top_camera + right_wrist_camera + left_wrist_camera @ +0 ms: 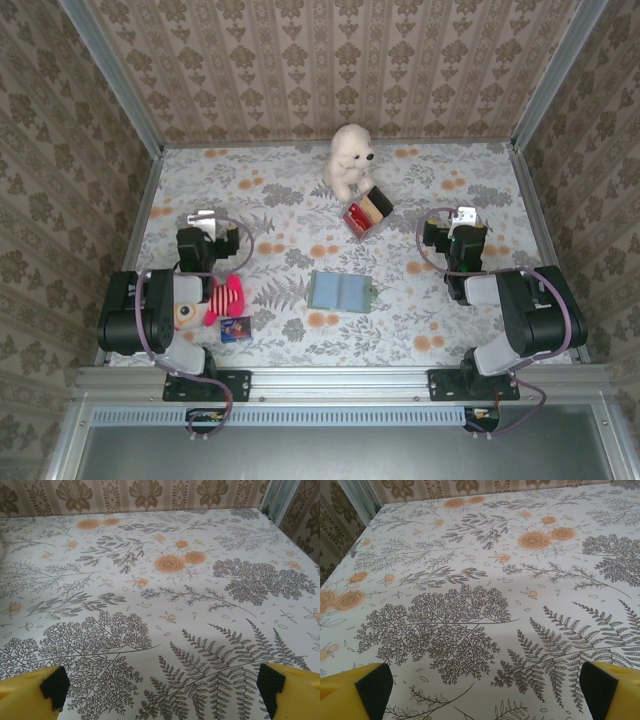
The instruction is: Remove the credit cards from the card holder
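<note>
Card holder (pixel 340 291) lies opened flat on the floral bench (pixel 430 325), about midway between the two arms and toward the near edge, pale grey-blue pockets up, small tab on its right side; whether any cards sit in the pockets is too small to tell. Left end effector (pixel 205 218) hangs over bare cloth at bench left, wide apart, nothing between its yellow fingers (pixel 350 692). Just right of the left arm lies a pink striped toy (pixel 226 297), with a small dark blue packet (pixel 236 328) touching its near side. Behind the holder, a white teddy bear (pixel 350 160) sits upright near the back wall, and a clear box (pixel 367 212) of red, tan and black items stands just in front of it. Right end effector (pixel 462 218) hangs over bare cloth at bench right, well apart from the holder, also wide and holding nothing.
</note>
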